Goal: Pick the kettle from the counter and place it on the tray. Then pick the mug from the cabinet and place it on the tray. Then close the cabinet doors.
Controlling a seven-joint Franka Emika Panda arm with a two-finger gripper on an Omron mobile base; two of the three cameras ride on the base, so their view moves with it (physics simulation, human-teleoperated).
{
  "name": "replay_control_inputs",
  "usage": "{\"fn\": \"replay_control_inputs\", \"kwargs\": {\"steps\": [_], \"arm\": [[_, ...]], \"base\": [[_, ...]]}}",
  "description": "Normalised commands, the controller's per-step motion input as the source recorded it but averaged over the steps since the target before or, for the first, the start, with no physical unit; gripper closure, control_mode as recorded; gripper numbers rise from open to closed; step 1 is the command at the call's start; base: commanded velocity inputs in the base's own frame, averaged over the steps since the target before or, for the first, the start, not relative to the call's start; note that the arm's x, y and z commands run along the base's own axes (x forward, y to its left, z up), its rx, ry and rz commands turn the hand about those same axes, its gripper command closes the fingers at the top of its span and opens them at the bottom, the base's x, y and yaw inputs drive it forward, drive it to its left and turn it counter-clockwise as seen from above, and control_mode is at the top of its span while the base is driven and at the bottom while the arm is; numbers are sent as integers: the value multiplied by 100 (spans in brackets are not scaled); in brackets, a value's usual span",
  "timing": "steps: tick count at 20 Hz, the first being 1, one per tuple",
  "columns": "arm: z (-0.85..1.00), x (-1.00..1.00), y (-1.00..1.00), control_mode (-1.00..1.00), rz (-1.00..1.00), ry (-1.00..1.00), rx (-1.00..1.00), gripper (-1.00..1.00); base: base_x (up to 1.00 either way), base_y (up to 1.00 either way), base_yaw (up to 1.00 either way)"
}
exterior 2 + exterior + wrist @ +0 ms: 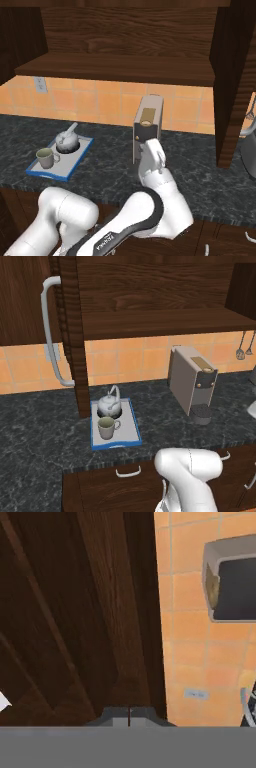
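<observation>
Two task items already sit on the tray: the kettle at the far end and the mug at the near end, close together, both inside the blue rim. The tray lies on the dark speckled desk, its far end near the foot of the open left cabinet door, its near edge just short of the desk's front edge. I see bare desk between the tray and the grey coffee machine, which stands well to the right.

The cabinet is open; from both base views I see its wood shelf bare. The left door stands swung out, its long grey bar handle facing left. In the right base view the right door hangs open edge-on, its lower corner just above the desk.

In the hand view the jaws are closed, tips meeting with nothing between them, facing a dark wood panel beside the orange tiled wall. In the right base view, the arm's wrist stands in front of the coffee machine, apart from the tray.
</observation>
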Motion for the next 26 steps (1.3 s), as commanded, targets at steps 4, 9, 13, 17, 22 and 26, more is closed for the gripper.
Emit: {"fn": "replay_control_inputs", "kwargs": {"steps": [4,9,13,17,22,26], "arm": [[31,-9,-100,-100,-1,-31,56,100],[3,-6,-66,-100,-1,-10,17,100],[0,-5,-74,-100,0,-1,15,100],[0,0,-83,-100,-2,-6,21,100],[1,5,-49,-100,0,-27,30,100],[7,5,-41,-100,0,-33,36,100]], "base": [[0,0,0],[0,0,0],[0,0,0],[0,0,0],[0,0,0],[0,0,0]]}}
